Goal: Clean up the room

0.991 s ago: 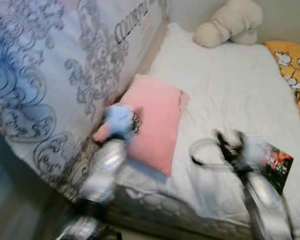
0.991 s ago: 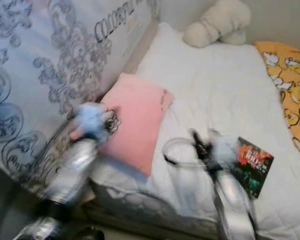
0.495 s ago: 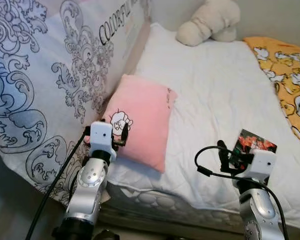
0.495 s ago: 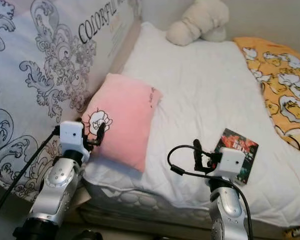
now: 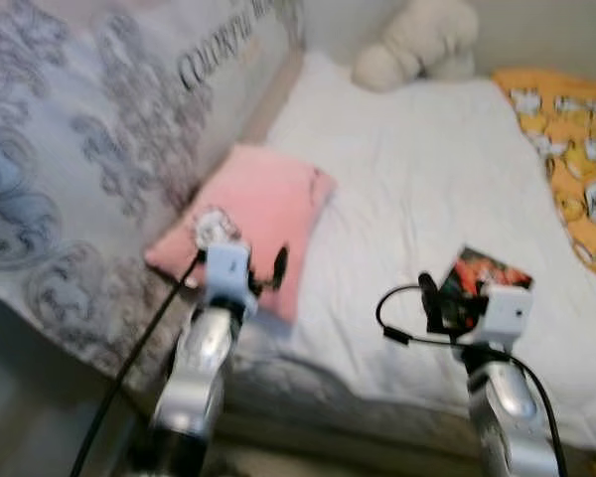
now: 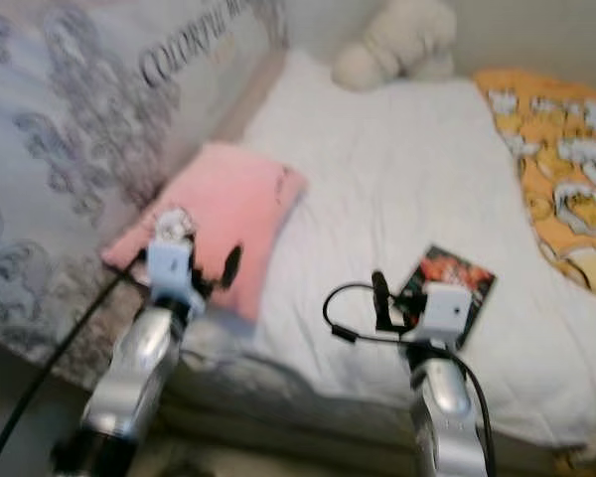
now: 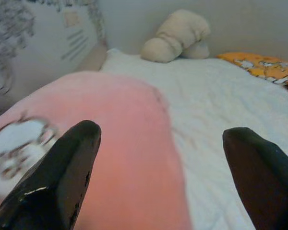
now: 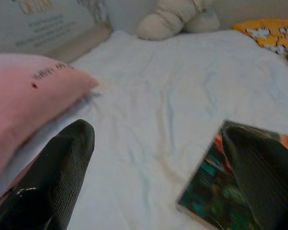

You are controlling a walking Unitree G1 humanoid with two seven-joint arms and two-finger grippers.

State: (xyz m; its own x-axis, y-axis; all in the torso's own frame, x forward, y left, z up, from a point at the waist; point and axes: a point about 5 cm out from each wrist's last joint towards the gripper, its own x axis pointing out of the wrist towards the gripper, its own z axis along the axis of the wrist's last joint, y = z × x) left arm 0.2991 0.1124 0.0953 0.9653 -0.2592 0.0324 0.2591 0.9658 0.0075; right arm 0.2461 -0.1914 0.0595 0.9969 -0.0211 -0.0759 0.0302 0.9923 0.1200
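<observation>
Tidying barely begun: both grippers empty above the near edge of the white quilted bed.

The left gripper, fingers spread apart, hovers at the near end of the soft pink rectangular cushion, which lies on the left of the bed. The right gripper, likewise apart and holding nothing, faces the dark glossy book with a red-and-green cover lying near right. A cream plush toy sits at the far end; cushion, book and toy all appear still to be put away.
</observation>
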